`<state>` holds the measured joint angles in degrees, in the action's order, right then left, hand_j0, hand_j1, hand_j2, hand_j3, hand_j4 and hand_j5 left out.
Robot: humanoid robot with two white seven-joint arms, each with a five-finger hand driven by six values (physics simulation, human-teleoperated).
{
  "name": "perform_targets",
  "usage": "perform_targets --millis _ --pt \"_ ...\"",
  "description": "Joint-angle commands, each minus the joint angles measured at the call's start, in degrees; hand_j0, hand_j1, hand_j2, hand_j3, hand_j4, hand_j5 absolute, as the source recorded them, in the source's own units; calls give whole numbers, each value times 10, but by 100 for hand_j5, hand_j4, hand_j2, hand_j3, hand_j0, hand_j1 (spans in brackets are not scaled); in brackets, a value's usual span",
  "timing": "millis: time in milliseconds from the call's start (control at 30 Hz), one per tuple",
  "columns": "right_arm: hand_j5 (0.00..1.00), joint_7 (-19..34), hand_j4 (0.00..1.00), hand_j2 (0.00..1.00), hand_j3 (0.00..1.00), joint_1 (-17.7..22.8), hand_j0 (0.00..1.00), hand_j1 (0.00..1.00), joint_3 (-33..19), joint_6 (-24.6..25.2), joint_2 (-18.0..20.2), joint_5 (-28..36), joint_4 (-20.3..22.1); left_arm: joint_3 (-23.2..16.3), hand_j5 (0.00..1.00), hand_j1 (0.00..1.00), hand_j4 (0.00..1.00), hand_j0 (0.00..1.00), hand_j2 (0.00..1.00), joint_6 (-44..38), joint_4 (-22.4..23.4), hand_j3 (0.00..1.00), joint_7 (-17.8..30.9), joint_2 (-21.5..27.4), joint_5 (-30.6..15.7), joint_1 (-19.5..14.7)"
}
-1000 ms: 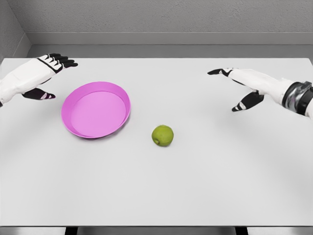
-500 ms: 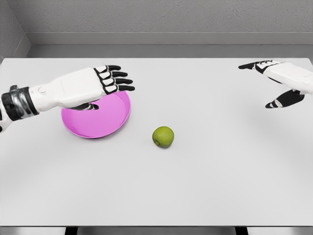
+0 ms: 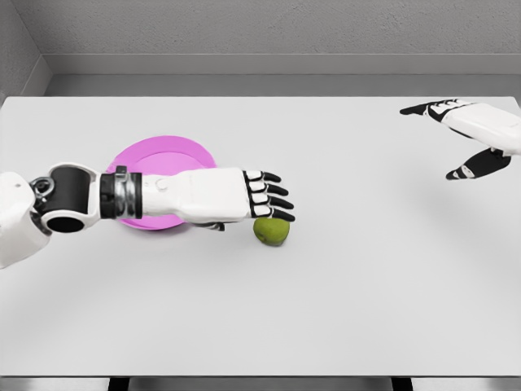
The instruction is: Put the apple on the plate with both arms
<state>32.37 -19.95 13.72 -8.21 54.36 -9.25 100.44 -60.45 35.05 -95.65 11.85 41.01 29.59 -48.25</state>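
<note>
The green apple lies on the white table, just beside the pink plate on the side away from the left arm's shoulder, and not on the plate. The left hand reaches across the plate, its forearm covering most of the plate's near half, and its fingers are stretched out flat and slightly fanned, holding nothing. The black fingertips sit over the apple's top edge; whether they actually touch it cannot be told from this angle (the hand overlaps the fruit in the head view). The thumb is mostly hidden under the palm.

The right hand hangs well away from the apple, near the table's far right corner, fingers extended and thumb dropped down apart from them, gripping nothing.

No writing, brand or label can be read on the apple, the plate, the table or either arm.
</note>
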Motion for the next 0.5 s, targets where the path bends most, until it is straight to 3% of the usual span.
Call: perform_targets --millis 0,467 --pt "100 0 100 100 100 0 100 100 0 0 0 2 0 -21 100 100 100 100 100 0 4 100 12 -19 -4 -2" --pt "100 0 100 100 100 0 100 100 1 0 -1 2 0 -27 100 100 100 100 100 0 43 100 38 -63 63 -41"
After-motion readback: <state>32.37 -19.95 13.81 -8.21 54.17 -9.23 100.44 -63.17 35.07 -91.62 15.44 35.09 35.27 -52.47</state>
